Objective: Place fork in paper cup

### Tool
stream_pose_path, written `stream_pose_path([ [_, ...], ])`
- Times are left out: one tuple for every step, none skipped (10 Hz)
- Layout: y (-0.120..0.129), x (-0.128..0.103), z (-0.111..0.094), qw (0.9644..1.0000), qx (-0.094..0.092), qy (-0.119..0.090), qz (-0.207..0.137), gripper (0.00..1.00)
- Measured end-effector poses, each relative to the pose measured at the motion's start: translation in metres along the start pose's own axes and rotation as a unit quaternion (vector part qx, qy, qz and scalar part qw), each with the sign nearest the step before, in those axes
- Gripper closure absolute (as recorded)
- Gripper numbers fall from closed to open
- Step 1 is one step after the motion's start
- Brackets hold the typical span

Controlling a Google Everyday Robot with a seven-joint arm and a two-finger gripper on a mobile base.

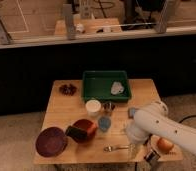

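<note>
The fork point(116, 148) lies flat on the wooden table point(66, 112) near its front edge, tines pointing left. The paper cup point(93, 106) stands upright at the table's middle, left of a small dark metallic cup point(109, 106). My white arm point(151, 125) reaches in from the right. Its gripper point(132, 148) points down at the handle end of the fork, low over the table. I cannot tell whether it touches the fork. The cup is well to the rear left of the gripper.
A light blue cup point(105, 123) stands between the fork and the paper cup. A green tray point(98, 80) holds a crumpled clear item point(117, 88) at the back. A red bowl point(85, 129), a dark red plate point(51, 141) and an orange point(164, 145) sit along the front.
</note>
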Motion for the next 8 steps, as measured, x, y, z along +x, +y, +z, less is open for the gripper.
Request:
stream_pose_path([
  [0.003, -0.003, 0.006, 1.0000, -0.003, -0.001, -0.001, 0.20],
  [0.006, -0.010, 0.016, 1.0000, -0.006, -0.003, -0.004, 0.20],
  [0.007, -0.019, 0.025, 0.9999, -0.010, -0.006, -0.010, 0.20],
  [0.006, -0.023, 0.034, 0.9998, -0.013, -0.008, -0.010, 0.20],
  [0.005, -0.024, 0.040, 0.9998, -0.015, -0.009, -0.011, 0.20],
  [0.003, -0.025, 0.047, 0.9997, -0.017, -0.011, -0.009, 0.20],
  [0.000, -0.025, 0.054, 0.9997, -0.018, -0.013, -0.008, 0.20],
  [-0.002, -0.021, 0.060, 0.9997, -0.019, -0.012, -0.005, 0.20],
])
